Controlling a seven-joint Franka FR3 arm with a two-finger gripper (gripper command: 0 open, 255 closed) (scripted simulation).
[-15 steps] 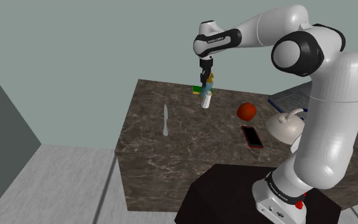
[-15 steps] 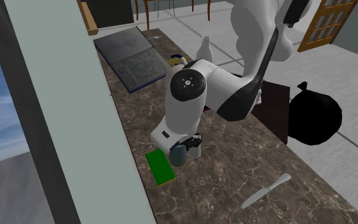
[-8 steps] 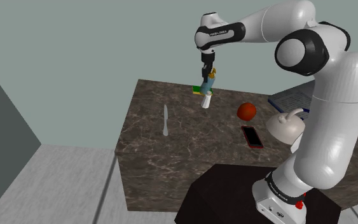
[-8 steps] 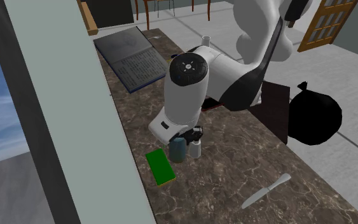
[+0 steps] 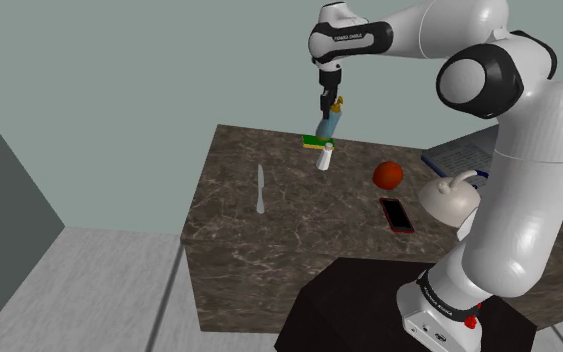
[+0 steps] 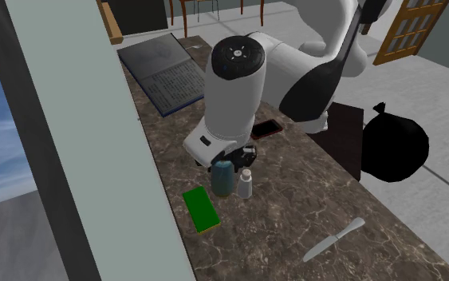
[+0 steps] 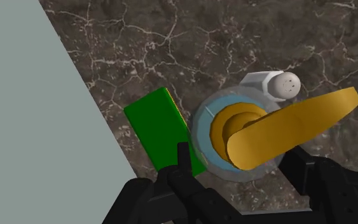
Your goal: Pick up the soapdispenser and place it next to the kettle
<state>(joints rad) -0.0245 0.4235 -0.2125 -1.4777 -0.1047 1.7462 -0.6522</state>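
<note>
The soap dispenser (image 5: pixel 328 124) has a pale blue see-through body and a yellow pump. It hangs tilted above the dark marble counter (image 5: pixel 289 225), near the wall. My gripper (image 5: pixel 329 103) is shut on its top. From above, in the second exterior view, the dispenser (image 6: pixel 223 177) sits under the hand (image 6: pixel 234 156). In the wrist view the yellow pump (image 7: pixel 285 127) and blue body (image 7: pixel 203 124) lie between the black fingers (image 7: pixel 183 159) of the gripper (image 7: pixel 241 168). The white kettle (image 5: pixel 451 196) stands near the arm's base, partly behind the arm.
A white shaker (image 5: pixel 325 157) and a green sponge (image 5: pixel 313 142) sit just below the dispenser. On the counter also lie a red round fruit (image 5: pixel 388 175), a phone (image 5: pixel 396 214), a knife (image 5: pixel 260 188) and an open book (image 6: pixel 163 73). The wall runs close behind.
The arm has risen and lifted the soap dispenser off the counter, away from the shaker and sponge, which stay in place.
</note>
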